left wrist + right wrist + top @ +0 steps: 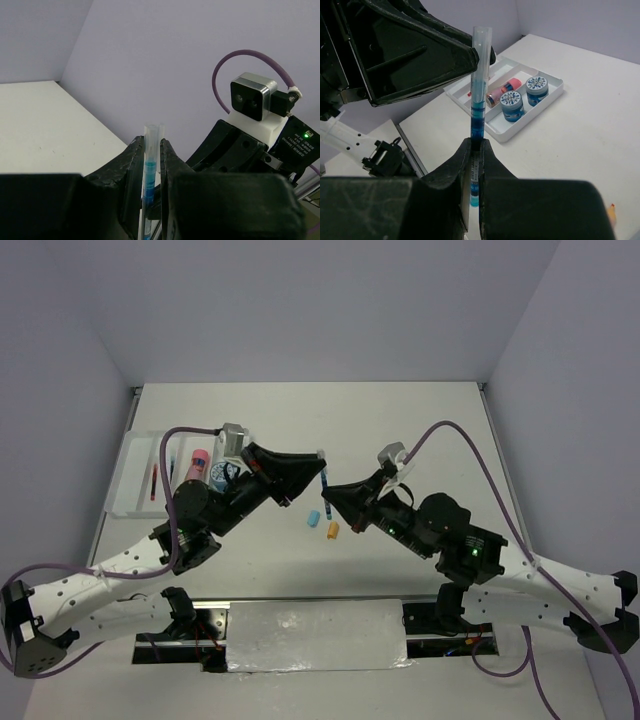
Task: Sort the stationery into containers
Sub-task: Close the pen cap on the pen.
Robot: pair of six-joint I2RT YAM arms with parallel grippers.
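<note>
A thin blue pen (325,478) is held in the air between both grippers above the table's middle. My right gripper (336,494) is shut on its lower end, seen in the right wrist view (478,146) with the pen (479,100) rising out of it. My left gripper (315,464) is shut on the pen's clear upper end (150,160). The white tray (133,480) at the left holds a red pen (154,483), a pink-orange cylinder (198,461) and two blue-white rolls (511,105) (537,89).
A short light-blue piece (313,517) and an orange piece (333,531) lie on the table below the grippers. The two arms meet nose to nose. Purple cables loop over both wrists. Walls close the table's back and sides.
</note>
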